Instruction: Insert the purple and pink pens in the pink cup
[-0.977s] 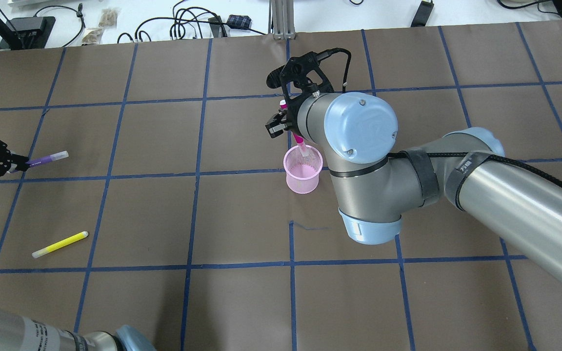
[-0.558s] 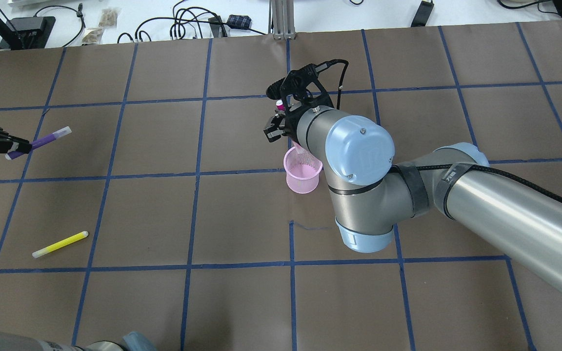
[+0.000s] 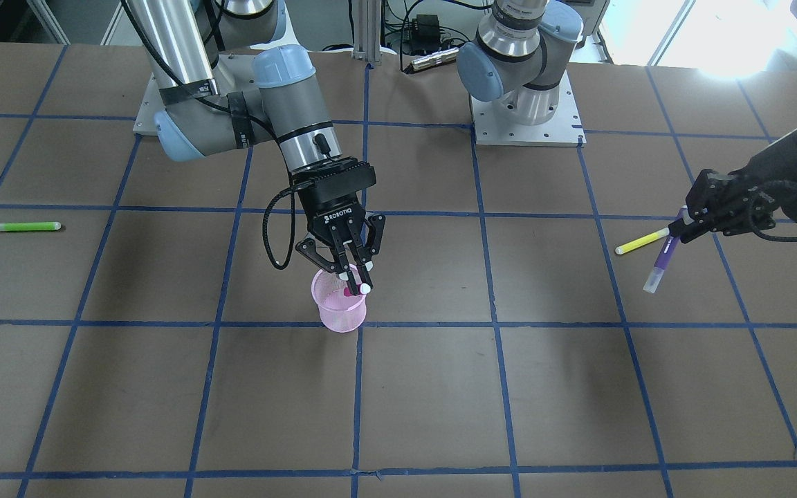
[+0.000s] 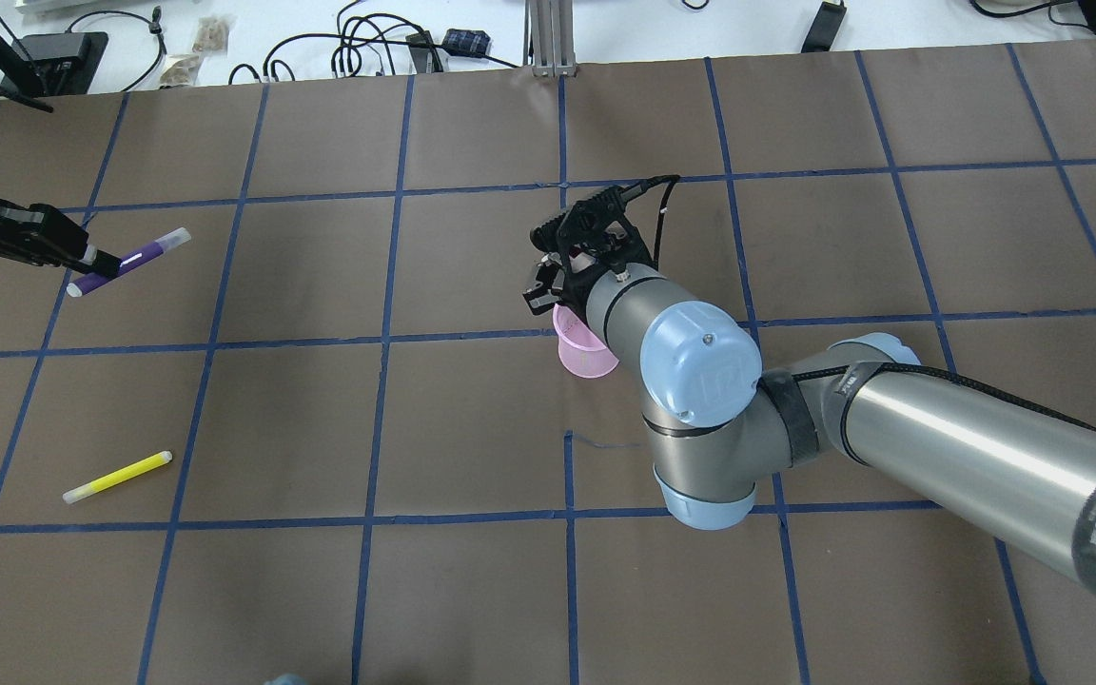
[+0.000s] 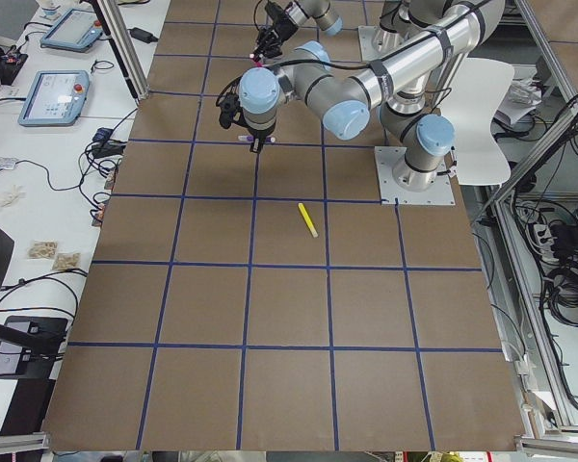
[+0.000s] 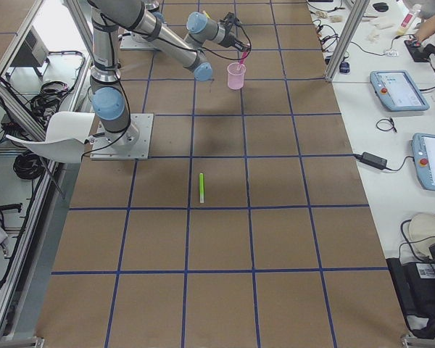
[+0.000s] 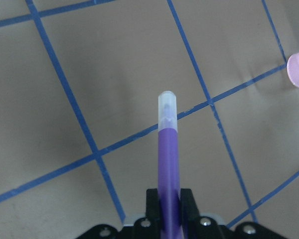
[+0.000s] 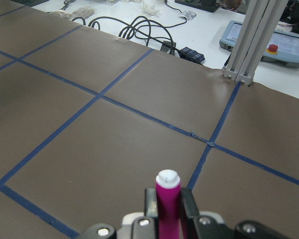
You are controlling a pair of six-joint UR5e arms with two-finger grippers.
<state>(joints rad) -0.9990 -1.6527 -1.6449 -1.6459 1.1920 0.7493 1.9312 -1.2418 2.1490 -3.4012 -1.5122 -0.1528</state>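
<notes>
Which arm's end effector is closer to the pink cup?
Right. The right end effector hangs just above the cup, with the pink pen pointing down into it. The left end effector is far off toward the table's end, gripping the purple pen.

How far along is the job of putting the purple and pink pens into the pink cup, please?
Done: neither pen released yet. In hand: the right gripper is shut on the white-tipped pink pen, its lower end inside the translucent pink plastic cup; the left gripper holds the clear-capped purple pen in the air, far off. Left: release the pink pen, then carry over and insert the purple one.
</notes>
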